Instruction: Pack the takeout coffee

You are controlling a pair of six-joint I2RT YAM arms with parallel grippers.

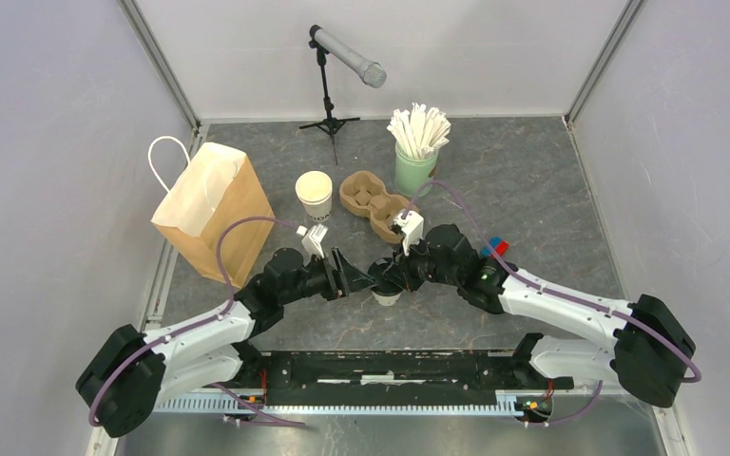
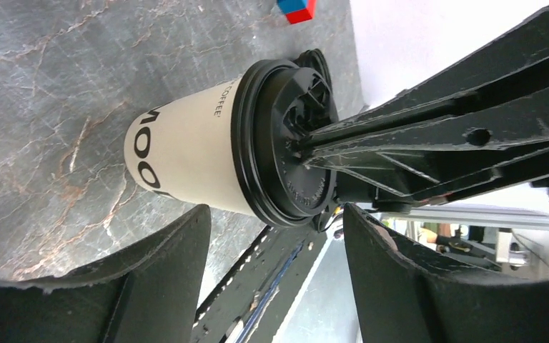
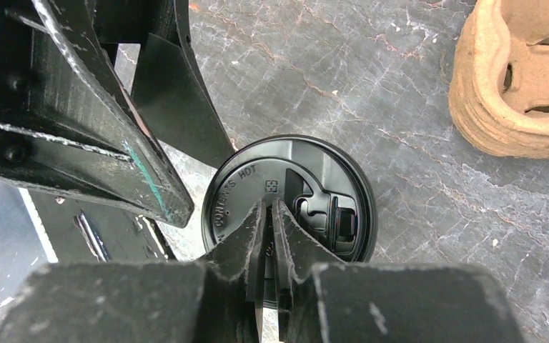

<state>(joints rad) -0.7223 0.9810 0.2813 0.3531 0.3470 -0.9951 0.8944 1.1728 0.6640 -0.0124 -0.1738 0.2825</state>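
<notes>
At the left of the overhead view a brown paper bag with a white handle stands on the grey marbled counter. To its right sits a stack of cream cups, then a pulp cup carrier, and above that in the frame a green cup of white sticks. Low in the middle, the left hand has its fingers spread wide, with the takeout coffee just ahead of the tips, untouched. The coffee stands upright on the counter between the two arms, black lid on. From the right, the right hand has its fingers drawn almost together, tips resting on the lid's top. Whether they pinch any of it is unclear. A red-and-blue block lies beside the right arm.
</notes>
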